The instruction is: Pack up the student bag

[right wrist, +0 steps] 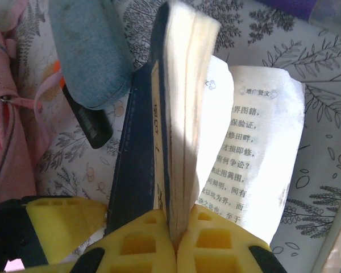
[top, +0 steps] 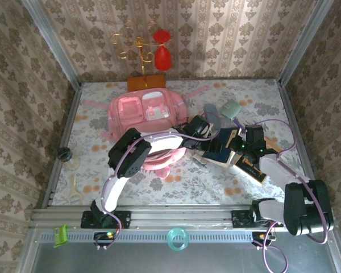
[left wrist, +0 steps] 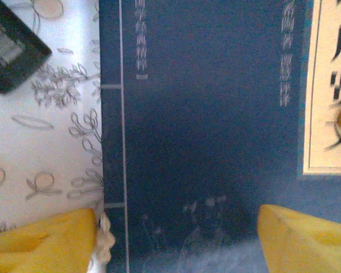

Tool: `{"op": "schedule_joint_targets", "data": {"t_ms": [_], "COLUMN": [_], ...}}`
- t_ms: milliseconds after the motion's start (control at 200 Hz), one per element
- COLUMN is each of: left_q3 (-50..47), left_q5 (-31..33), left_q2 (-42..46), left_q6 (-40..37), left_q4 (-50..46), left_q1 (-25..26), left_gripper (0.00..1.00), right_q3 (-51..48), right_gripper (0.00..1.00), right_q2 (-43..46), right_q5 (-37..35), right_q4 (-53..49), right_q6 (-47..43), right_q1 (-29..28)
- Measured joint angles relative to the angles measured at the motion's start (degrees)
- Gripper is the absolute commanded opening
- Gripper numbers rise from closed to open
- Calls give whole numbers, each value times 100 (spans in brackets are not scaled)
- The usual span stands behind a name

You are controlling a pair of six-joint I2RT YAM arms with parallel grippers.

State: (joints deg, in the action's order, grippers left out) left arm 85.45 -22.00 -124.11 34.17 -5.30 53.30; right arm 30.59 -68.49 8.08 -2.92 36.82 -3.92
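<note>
Floral cloth [top: 216, 187] covers the table, with patterned wallpaper behind. The bag [top: 145, 114] lies far and left of centre, pockets up, to the left of both grippers. The right gripper [right wrist: 176, 242] is clenched on the page block of a blue book [right wrist: 139, 170], which lies tilted, cover up, with its long axis running away from the fingers. The left gripper [left wrist: 176, 242] hangs spread over the blue cover, grasping nothing. An open page carries Chinese print. The cover's pale characters are too blurred to read. The book, I judge, must next travel left to the bag.
</note>
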Motion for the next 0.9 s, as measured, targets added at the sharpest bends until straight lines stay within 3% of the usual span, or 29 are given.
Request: {"op": "schedule_joint_targets", "data": {"t_ms": [205,365,585,680,870,900], "left_q3": [-1176,-1541,-1794,-1794,-1818,-1867], "left_q5": [-599,-1185,-2284,-2605,-2970,-2988], "left_q2": [1049,1869,2380,2391,2424,2459], "left_q6": [219,367,699,761,1106,1150], "left_q4": [791,1687,2977,3185,3646,3733], "left_q1": [-284,-682,-1167,-1200,-1233,-1272], "left_gripper": [86,91,93,80,33,25], "right_q3": [92,151,509,581,739,789], "right_gripper": [0,0,0,0,0,8], "right_q2": [1355,2664,2588,2295,1764,1698], "right_q5": [68,669,1923,2406,2811,2820], "right_q4": [-638,-765,-184,372,944,935], "right_q6": [-107,-103,-101,-35,-94,-149], "right_q1": [0,0,-33,-83,-289,-299]}}
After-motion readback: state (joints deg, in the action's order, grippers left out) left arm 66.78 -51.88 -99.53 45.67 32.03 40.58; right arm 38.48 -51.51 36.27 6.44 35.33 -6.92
